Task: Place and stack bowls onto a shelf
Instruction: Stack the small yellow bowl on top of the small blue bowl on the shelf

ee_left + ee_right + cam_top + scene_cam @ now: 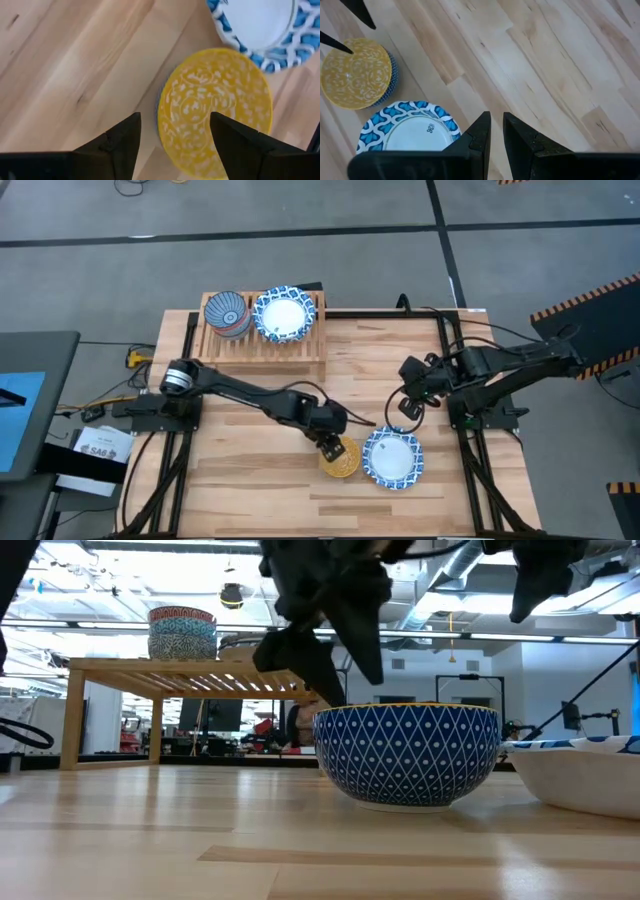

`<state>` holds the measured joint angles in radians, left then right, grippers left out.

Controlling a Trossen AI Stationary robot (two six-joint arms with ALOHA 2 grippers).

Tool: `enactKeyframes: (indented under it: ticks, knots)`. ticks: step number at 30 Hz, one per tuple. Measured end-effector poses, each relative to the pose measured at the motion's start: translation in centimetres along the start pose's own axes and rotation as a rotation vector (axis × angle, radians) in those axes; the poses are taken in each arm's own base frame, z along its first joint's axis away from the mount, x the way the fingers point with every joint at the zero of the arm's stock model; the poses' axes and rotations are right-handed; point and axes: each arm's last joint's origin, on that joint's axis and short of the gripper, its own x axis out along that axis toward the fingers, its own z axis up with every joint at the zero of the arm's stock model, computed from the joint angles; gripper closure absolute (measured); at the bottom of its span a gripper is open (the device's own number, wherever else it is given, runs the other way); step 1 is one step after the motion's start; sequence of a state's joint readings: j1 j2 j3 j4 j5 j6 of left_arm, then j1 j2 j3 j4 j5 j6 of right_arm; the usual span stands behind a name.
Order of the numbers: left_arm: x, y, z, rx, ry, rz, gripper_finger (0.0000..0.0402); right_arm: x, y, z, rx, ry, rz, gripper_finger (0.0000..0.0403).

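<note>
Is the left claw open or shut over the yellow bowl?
Open: the left claw hovers above the yellow bowl, fingers spread apart.

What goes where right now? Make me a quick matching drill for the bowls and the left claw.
Things:
1. yellow bowl
2. wide blue-and-white bowl
3. stacked bowls
4. left claw

Places or states:
A. on the shelf
B. open, over the yellow bowl's rim
C. on the table, beside the wide bowl
D. on the table, nearer the right arm

Pairs: 1-C, 2-D, 3-A, 4-B
</note>
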<state>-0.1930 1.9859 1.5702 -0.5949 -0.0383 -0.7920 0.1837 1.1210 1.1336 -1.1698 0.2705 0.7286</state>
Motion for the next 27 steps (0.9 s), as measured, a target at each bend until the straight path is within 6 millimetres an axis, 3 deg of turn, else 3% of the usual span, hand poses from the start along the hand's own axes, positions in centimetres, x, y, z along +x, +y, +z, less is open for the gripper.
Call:
enactKeyframes:
  ticks: [9,18,21,25,27]
  knots:
    - [1.4,0.8,-0.7,-0.08,0.024,0.098,0.018,0.0,0.0,0.0,-0.042,0.004,-0.005,0.0325]
    - [3.6,0.8,-1.4,-0.102,0.107,0.054,0.0189,0.0,-0.1,0.0,-0.075,-0.008,-0.015,0.0325]
    - [3.9,1.0,-1.5,-0.095,0.123,0.065,0.0232,0.0,-0.1,0.0,-0.075,-0.01,-0.018,0.0325]
    - [3.9,0.9,-1.5,-0.042,0.131,0.048,0.0348,0.0,-0.1,0.1,-0.071,-0.013,-0.019,0.0325]
    - [3.7,0.9,-1.5,-0.015,0.131,0.052,0.0385,0.1,-0.1,0.2,-0.067,-0.015,-0.019,0.0325]
